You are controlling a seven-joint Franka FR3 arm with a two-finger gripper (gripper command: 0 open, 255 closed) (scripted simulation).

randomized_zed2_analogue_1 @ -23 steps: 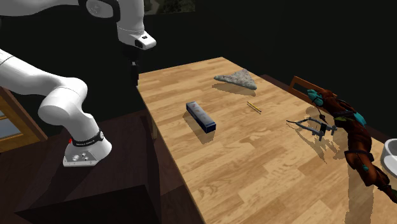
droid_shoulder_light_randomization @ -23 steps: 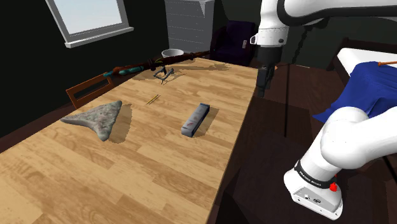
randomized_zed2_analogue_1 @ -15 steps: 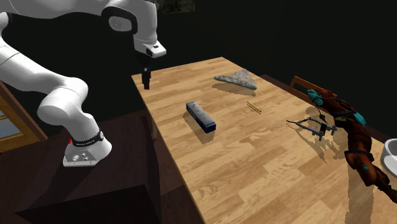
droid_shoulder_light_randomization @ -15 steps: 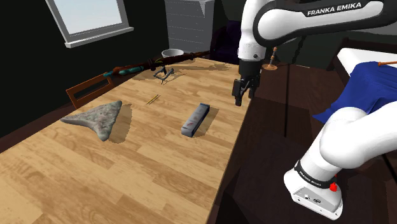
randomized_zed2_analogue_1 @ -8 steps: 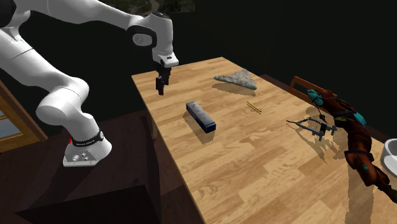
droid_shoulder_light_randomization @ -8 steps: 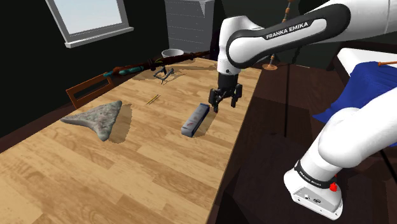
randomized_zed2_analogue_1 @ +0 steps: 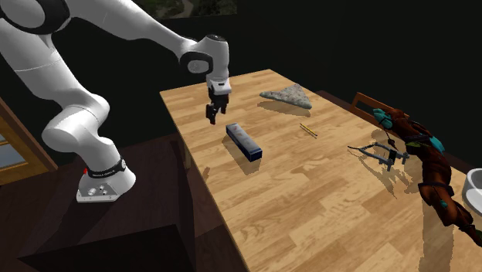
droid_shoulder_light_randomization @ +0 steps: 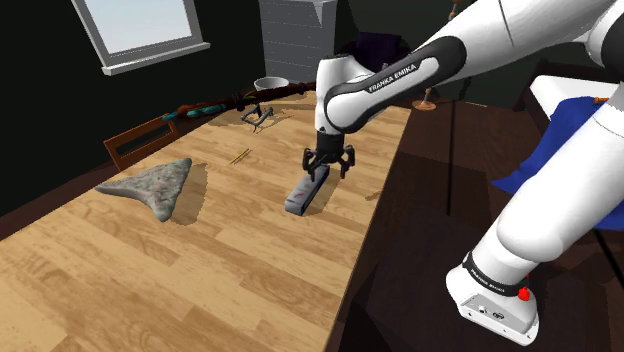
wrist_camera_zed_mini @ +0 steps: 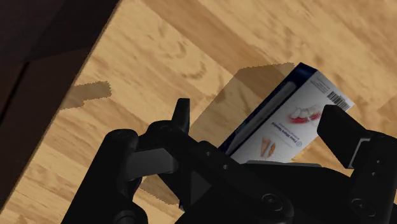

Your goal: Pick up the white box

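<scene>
The box (droid_shoulder_light_randomization: 303, 192) is long and slim, with dark blue sides and a white printed top, and lies flat on the wooden table (droid_shoulder_light_randomization: 200, 270). It also appears in the second exterior view as the box (randomized_zed2_analogue_1: 244, 141). My gripper (droid_shoulder_light_randomization: 327, 168) hovers just over the box's end nearest the table edge, fingers open and pointing down. In the second exterior view the gripper (randomized_zed2_analogue_1: 210, 116) is beside that same end. From the wrist, the gripper (wrist_camera_zed_mini: 257, 113) straddles the box (wrist_camera_zed_mini: 289, 121), one finger (wrist_camera_zed_mini: 181, 118) on each side, neither touching it.
A grey triangular object (droid_shoulder_light_randomization: 150, 185) lies toward the shoulder view's left, with thin yellow sticks (droid_shoulder_light_randomization: 240, 155) behind it. A dark wire object (droid_shoulder_light_randomization: 258, 115), a long ornate staff (droid_shoulder_light_randomization: 225, 101) and a white bowl (droid_shoulder_light_randomization: 267, 83) sit at the far end. The table edge (droid_shoulder_light_randomization: 370, 200) is close to the box.
The arm swung from beyond the table edge over the table and came down above the box's near end. The fingers now stand spread apart.
</scene>
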